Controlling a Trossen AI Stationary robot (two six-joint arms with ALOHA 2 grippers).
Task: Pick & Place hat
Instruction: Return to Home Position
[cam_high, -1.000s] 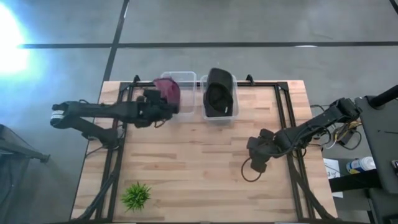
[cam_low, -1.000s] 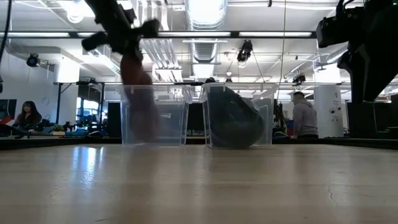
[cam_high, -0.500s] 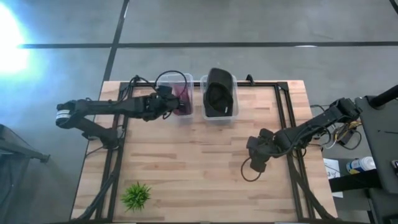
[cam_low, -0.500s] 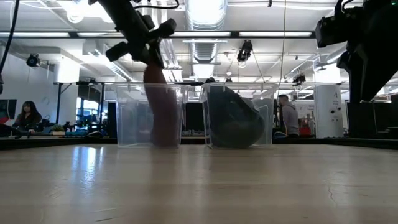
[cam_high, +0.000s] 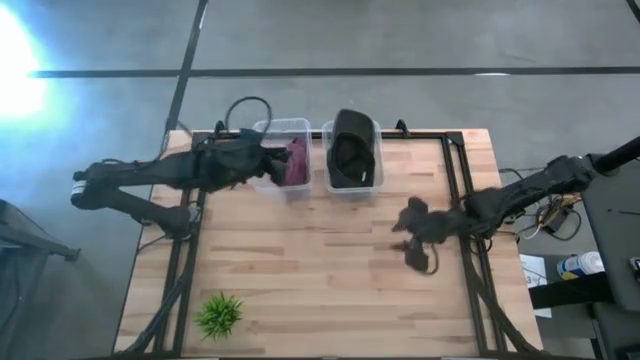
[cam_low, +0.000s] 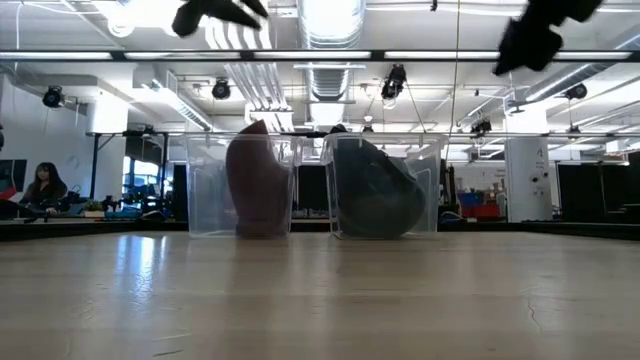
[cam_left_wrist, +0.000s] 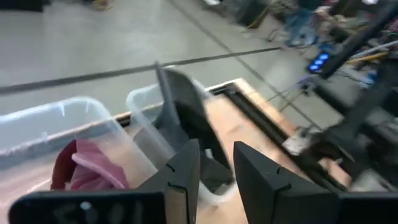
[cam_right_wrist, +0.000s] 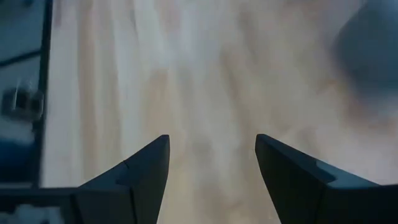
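Observation:
The maroon hat (cam_high: 296, 163) stands upright inside the left clear bin (cam_high: 280, 125), its lower edge on the bin's floor (cam_low: 257, 180). The black hat (cam_high: 352, 150) fills the right clear bin (cam_high: 327, 182). My left gripper (cam_high: 268, 160) hovers open above the left bin's left side, high over the maroon hat (cam_left_wrist: 81, 168), with nothing between its fingers (cam_left_wrist: 216, 149). My right gripper (cam_high: 410, 222) is open over bare wood on the table's right half (cam_right_wrist: 211, 140), raised clear of the table.
Both bins stand side by side at the table's far edge. A small green plant (cam_high: 219, 314) sits near the near-left corner. Black frame rails run along the table's left and right sides. A person (cam_low: 42, 185) sits far behind the table.
My left gripper carried the maroon hat toward the right over the left bin, lowered it in, let go and rose, drawing back a little to the left. The hat now stands in the bin. My right gripper rose and moved toward the far edge.

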